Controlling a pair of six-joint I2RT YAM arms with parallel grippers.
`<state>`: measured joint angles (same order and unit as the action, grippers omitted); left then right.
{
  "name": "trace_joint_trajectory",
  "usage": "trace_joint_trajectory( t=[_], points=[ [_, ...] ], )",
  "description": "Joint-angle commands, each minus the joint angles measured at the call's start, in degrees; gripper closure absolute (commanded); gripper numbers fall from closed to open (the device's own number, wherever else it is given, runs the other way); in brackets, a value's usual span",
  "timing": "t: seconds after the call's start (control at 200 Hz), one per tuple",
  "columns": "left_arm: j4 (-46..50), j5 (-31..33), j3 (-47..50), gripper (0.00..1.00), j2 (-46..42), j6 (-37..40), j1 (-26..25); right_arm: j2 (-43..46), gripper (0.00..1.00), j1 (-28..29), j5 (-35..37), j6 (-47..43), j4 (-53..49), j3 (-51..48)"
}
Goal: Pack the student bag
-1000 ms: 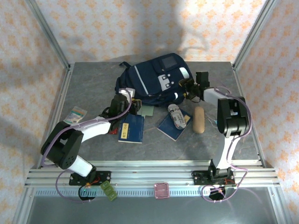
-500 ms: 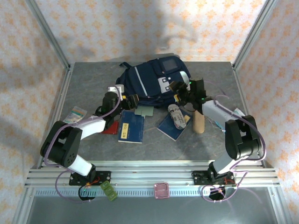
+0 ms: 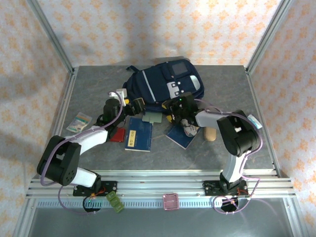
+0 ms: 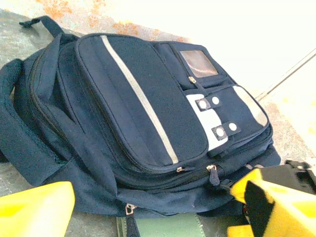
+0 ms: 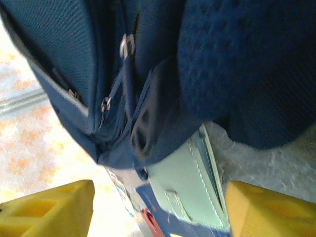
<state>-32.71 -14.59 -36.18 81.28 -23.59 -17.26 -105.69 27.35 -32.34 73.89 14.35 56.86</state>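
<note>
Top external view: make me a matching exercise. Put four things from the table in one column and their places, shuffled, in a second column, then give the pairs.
Things:
1. student bag
2. green wallet
3. small packet
4. tan roll

Places:
A. far left of the table, apart from everything else
B. right side, partly under the right arm
C. far middle of the table
D. at the bag's near edge

Pairs: 1-C, 2-D, 3-A, 4-B
</note>
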Motion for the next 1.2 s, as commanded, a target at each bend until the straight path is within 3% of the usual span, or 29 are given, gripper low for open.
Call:
trace_joint_trajectory(
  t=[0.0,0.09,0.15,0.195,0.27,0.295,0.491,0.701,0.956,1.026,1.196],
  points=[
    [1.2,1.19,-0.2,0.13,-1.89,1.76,-0.22,-3.56,0.38,0.23,4.34,5.38,-1.21,4.07],
    [1.6,0.92,0.06,0.17,-2.09,1.67,-0.49,-6.38,0.44,0.41,8.02,7.29,-2.3,6.7],
    [1.9,1.33,0.37,0.2,-2.09,1.86,-0.67,-8.7,0.55,0.42,9.15,7.94,-2.24,8.51],
    [2.28,1.46,0.49,0.22,-2.09,2.06,-0.74,-10.46,0.68,0.42,9.14,7.86,-2.87,10.35],
    [3.87,1.46,0.26,0.26,-2.16,2.56,-0.76,-11.64,0.97,0.4,7.15,7.57,-1.69,11.87],
    [4.55,1.42,0.16,0.27,-2.25,2.84,-0.76,-11.35,1.0,0.42,7.13,7.38,-0.91,11.8],
    [5.38,-1.11,0.6,0.41,-2.79,2.6,-0.67,-3.85,1.0,-0.33,5.75,3.12,-1.0,13.43],
    [4.05,-8.66,0.15,0.4,-2.9,0.42,0.26,2.94,1.0,-3.76,1.7,-2.79,-3.62,15.38],
    [0.72,-18.63,-1.43,0.4,-1.01,0.77,0.73,3.03,1.0,-5.47,-2.97,-5.66,-4.42,16.93],
    [-0.19,-21.55,-2.31,0.36,0.54,0.5,0.89,3.25,1.0,-5.49,-3.0,-6.03,-4.32,16.92],
    [4.54,-21.27,-7.51,0.36,5.57,-1.54,0.87,2.79,1.0,-5.64,-3.31,-5.95,-4.12,17.12]
  ],
)
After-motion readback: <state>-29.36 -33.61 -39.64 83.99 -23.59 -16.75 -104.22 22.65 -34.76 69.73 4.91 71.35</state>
